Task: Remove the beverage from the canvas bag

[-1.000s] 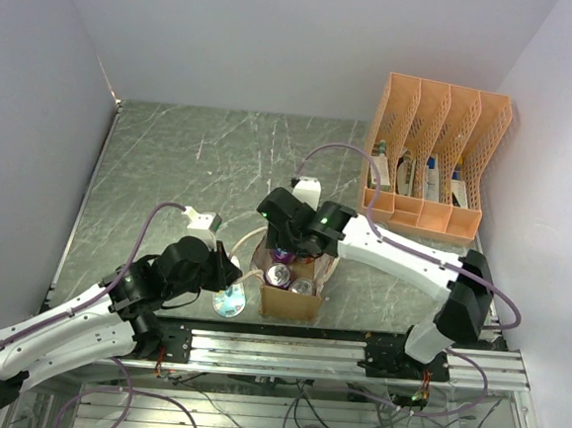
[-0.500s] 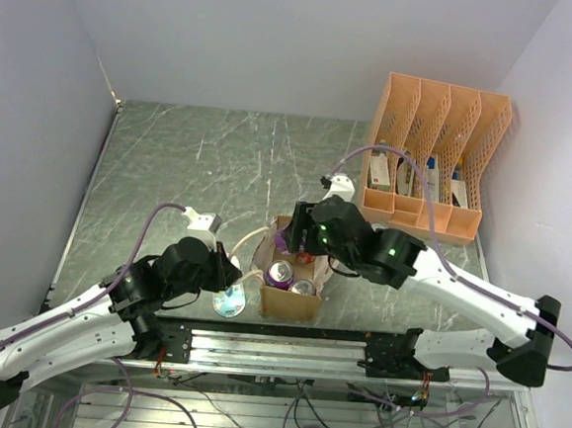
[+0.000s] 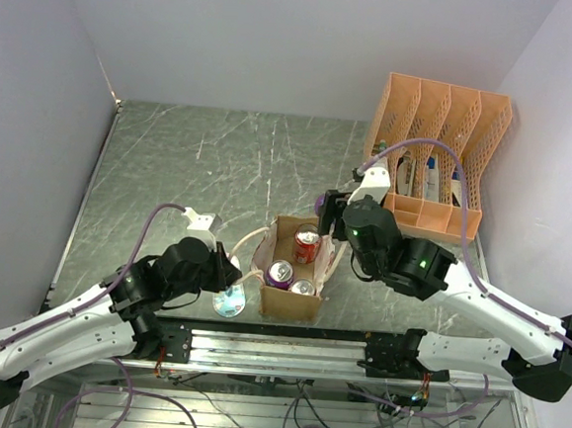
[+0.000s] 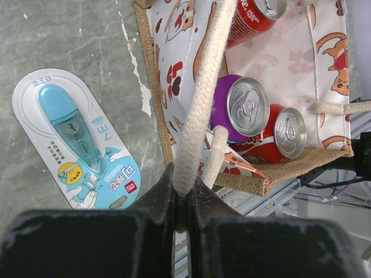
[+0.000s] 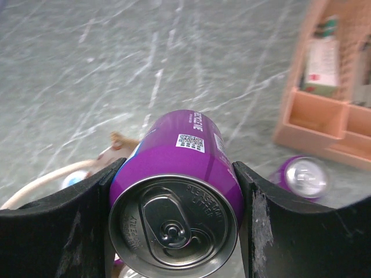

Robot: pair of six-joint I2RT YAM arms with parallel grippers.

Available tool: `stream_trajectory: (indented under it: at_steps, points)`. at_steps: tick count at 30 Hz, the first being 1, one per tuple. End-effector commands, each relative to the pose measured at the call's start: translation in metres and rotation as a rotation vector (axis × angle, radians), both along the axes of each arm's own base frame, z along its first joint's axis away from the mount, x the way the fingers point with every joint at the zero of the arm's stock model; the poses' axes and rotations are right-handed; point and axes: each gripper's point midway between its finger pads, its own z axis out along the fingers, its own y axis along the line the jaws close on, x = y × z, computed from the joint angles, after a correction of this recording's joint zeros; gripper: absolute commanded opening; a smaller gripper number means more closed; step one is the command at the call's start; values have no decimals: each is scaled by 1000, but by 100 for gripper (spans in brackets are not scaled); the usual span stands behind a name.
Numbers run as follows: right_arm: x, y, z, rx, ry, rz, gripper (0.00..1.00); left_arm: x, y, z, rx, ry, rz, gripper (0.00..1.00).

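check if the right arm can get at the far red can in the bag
Probably not yet: the right end effector is shut on a purple can. The far red can stands uncovered in the canvas bag, so the way is otherwise free.

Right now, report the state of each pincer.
Left pincer: closed on the cream handle of the canvas bag.
Right pincer: closed on a purple can.

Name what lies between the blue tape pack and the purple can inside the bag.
Left wrist view: the canvas bag's side wall and its rope handle, pinched in the left gripper.
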Motion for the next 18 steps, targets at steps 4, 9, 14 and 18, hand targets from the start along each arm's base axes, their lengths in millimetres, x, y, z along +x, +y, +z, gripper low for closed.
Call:
stream_trajectory:
  at_steps: [4,9,14,18]
  points:
    - [16,-92,44,-119,-210,-462,0,1,3,1,7,-2,13,7]
    - [6,-148,30,-87,-277,-736,0,1,2,-1,5,2,9,7]
    - [10,-184,9,-66,-228,-857,0,0,1,1,-5,3,3,7]
    - [16,-211,-11,-57,-165,-942,0,-1,3,3,-12,-1,8,7]
